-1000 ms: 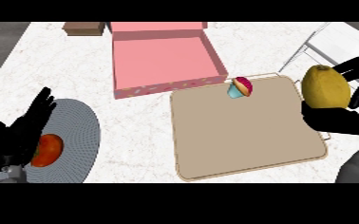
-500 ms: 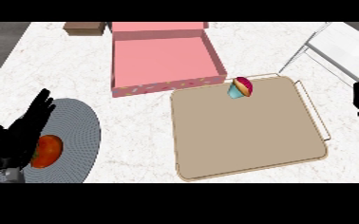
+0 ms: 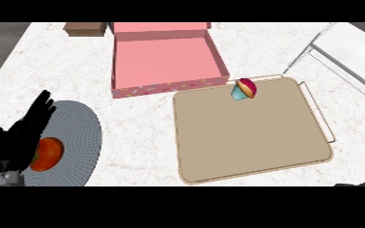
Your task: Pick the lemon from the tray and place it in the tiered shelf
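The tan tray point(image 3: 249, 135) lies at the centre right of the counter, and only a small cupcake point(image 3: 244, 89) stands near its far edge. No lemon shows anywhere in the head view. Part of the white tiered shelf point(image 3: 335, 48) reaches in at the upper right corner. My left hand point(image 3: 25, 130) rests open at the left edge, fingers up, over a grey plate point(image 3: 75, 140). My right hand is out of the picture.
An open pink box point(image 3: 167, 63) sits behind the tray. A small brown block point(image 3: 85, 28) lies at the far edge. On the grey plate rests a red-orange fruit point(image 3: 48, 153).
A second ago my right hand held the lemon at the right edge near the shelf. Hand and lemon have since left the view to the right. The left hand stayed put.
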Tool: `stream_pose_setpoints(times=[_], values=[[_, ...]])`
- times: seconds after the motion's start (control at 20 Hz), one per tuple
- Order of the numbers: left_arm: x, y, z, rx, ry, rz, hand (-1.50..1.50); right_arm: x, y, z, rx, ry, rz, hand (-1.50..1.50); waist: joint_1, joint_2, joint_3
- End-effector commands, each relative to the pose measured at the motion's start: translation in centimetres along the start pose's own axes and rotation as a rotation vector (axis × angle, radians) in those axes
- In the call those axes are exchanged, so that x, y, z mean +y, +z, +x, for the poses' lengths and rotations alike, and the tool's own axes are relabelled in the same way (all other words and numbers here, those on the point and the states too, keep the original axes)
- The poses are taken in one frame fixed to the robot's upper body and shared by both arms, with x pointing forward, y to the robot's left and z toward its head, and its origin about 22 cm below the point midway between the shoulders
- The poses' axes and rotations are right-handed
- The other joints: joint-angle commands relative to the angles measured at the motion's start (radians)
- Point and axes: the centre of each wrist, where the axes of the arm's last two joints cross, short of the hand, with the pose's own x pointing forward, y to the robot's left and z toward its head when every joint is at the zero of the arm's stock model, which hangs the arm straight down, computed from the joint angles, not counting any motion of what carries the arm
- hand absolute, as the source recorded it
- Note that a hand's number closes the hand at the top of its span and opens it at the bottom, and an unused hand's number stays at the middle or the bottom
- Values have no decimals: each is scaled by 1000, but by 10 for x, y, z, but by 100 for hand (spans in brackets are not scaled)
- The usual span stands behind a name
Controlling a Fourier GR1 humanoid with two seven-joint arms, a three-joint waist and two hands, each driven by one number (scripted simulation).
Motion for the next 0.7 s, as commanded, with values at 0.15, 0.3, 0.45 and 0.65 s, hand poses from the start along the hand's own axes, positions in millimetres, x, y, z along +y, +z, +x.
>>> stream_pose_setpoints(times=[0.15,0.3,0.45,0.65], values=[[-11,-4,-6,22,-7,-8,0,-29,-56,18,149,140,27,150,5,8,-4],[-4,-3,-7,17,7,-13,0,-40,-67,8,155,124,32,150,3,8,-3],[-7,4,-13,17,-4,-8,0,-35,-90,-9,186,179,15,150,8,10,-2],[-10,-14,-1,18,4,-10,0,-16,-104,-8,195,248,-19,150,8,12,-2]])
